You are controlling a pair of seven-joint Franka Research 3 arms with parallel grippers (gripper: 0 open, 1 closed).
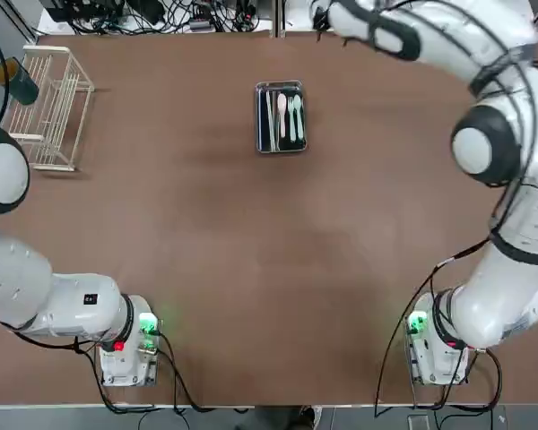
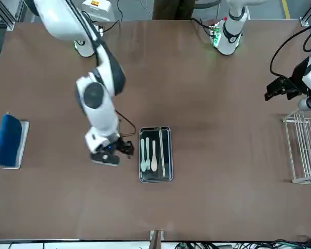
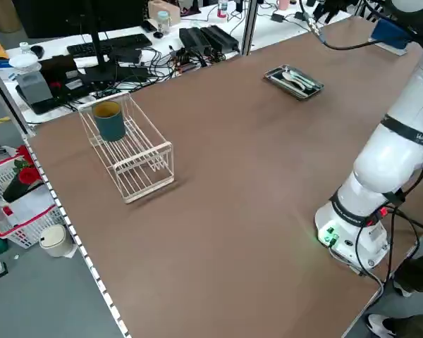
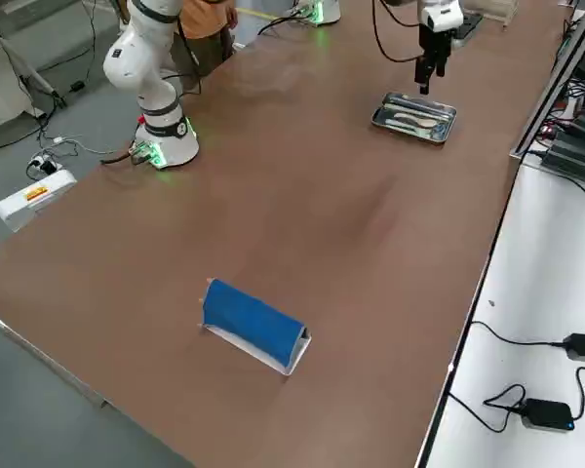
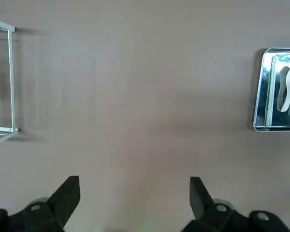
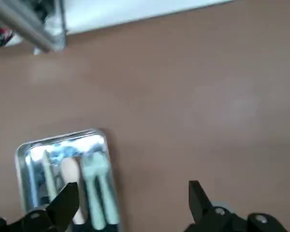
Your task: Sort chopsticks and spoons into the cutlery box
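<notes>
Front view has my right gripper (image 2: pixel 112 151) hanging just beside the cutlery box (image 2: pixel 156 154), on the side toward the blue-topped board (image 2: pixel 8 140), jaws spread wide and holding nothing. The tray sits toward the table's far edge, roughly midway between the two side edges, with the spoons (image 2: pixel 149 153) and the chopsticks (image 2: pixel 161 151) lying lengthwise inside it. Nothing loose is left on the table that I can spot, so I'd call the sorting basically done.

What could still go sideways: my fingers are close to that light metal tray, and it looks like it'd slide easily on the smooth top. If I swing away low instead of lifting clear, I could clip the rim, shove the whole thing or flick a spoon out. The chopsticks are about as long as the tray, so a bump might tip one over the edge.

My left gripper (image 5: pixel 134 203) is parked back near the table's left edge by the white wire rack (image 1: pixel 49 107), fingers wide apart and empty.

Hard to tell: how many spoons exactly, two or three, lying close side by side. The right wrist view cuts off part of the tray, and the overhead view loses my right hand off the top edge.
</notes>
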